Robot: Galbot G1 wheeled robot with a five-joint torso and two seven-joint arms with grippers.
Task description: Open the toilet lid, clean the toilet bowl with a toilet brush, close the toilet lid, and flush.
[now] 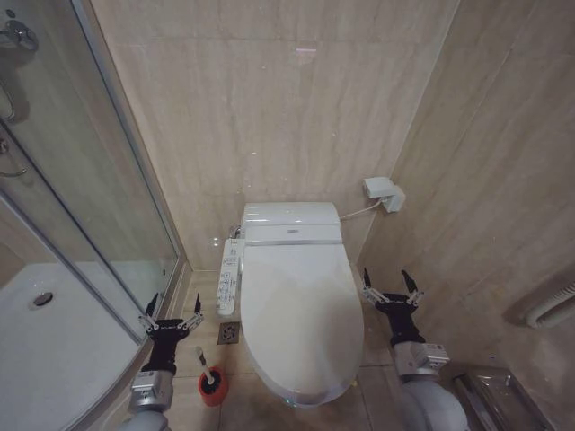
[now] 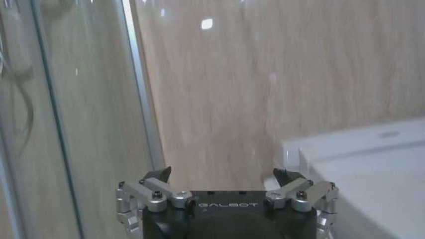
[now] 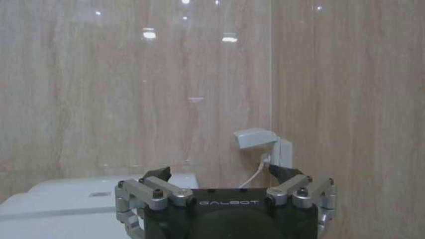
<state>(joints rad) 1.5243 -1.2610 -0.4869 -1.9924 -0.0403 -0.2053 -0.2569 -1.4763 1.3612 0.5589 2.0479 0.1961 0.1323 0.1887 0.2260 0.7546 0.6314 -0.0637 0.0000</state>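
The toilet lid (image 1: 301,314) is down, a glossy white oval covering the toilet bowl, whose inside is hidden. On the floor left of the toilet stands the toilet brush (image 1: 204,361), its thin white handle rising from a short red cup holder (image 1: 213,388). My left gripper (image 1: 173,310) hangs open above the floor just left of the brush, empty; in the left wrist view the left gripper (image 2: 224,174) faces the wall with the lid's edge (image 2: 378,174) beside it. My right gripper (image 1: 390,285) is open and empty at the lid's right side. In the right wrist view it (image 3: 220,173) points at the wall.
A glass shower door (image 1: 81,180) and white shower tray (image 1: 54,341) close off the left. A button-panel strip (image 1: 229,278) runs along the toilet's left side, with a floor drain (image 1: 228,334) below it. A wall socket box (image 1: 384,194) and a metal rack (image 1: 499,395) are on the right.
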